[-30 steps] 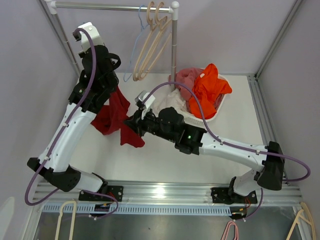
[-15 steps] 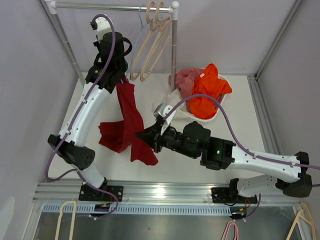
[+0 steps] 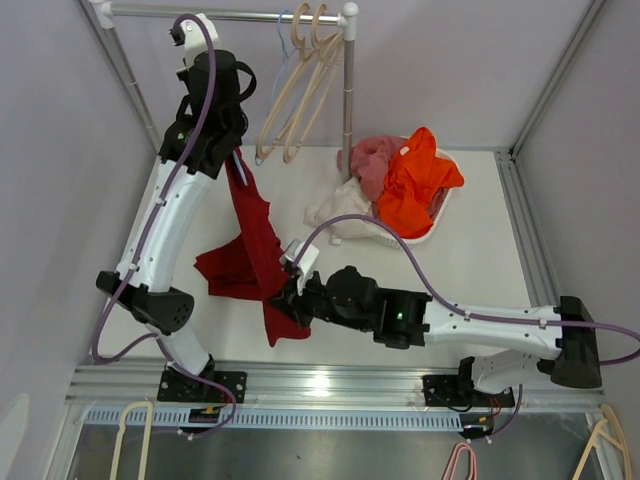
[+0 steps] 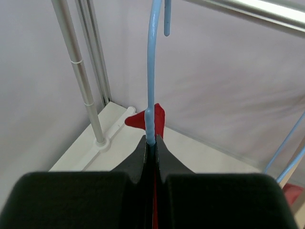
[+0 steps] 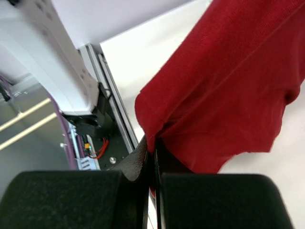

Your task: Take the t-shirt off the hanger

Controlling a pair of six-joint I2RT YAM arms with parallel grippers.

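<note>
A red t-shirt (image 3: 252,245) hangs stretched from a light blue hanger (image 4: 152,71). My left gripper (image 3: 232,158) is raised at the back left and shut on the hanger's neck, as the left wrist view (image 4: 151,142) shows; a bit of red cloth (image 4: 145,120) shows past the fingertips. My right gripper (image 3: 283,303) is in the air, near the front of the table, shut on the shirt's lower edge; in the right wrist view (image 5: 153,148) the red cloth (image 5: 228,90) bunches between its jaws. The hanger's body is hidden inside the shirt.
A clothes rail (image 3: 230,14) crosses the back with several beige hangers (image 3: 300,85) on it and a post (image 3: 347,95) at its right end. A white basket (image 3: 435,225) with orange and pink clothes stands at the back right. Metal frame rails (image 3: 320,385) run along the front.
My right gripper has pulled the shirt's lower edge down and toward the front. My left gripper, still high with the hanger, has moved back toward the rail. The shirt is stretched longer.
</note>
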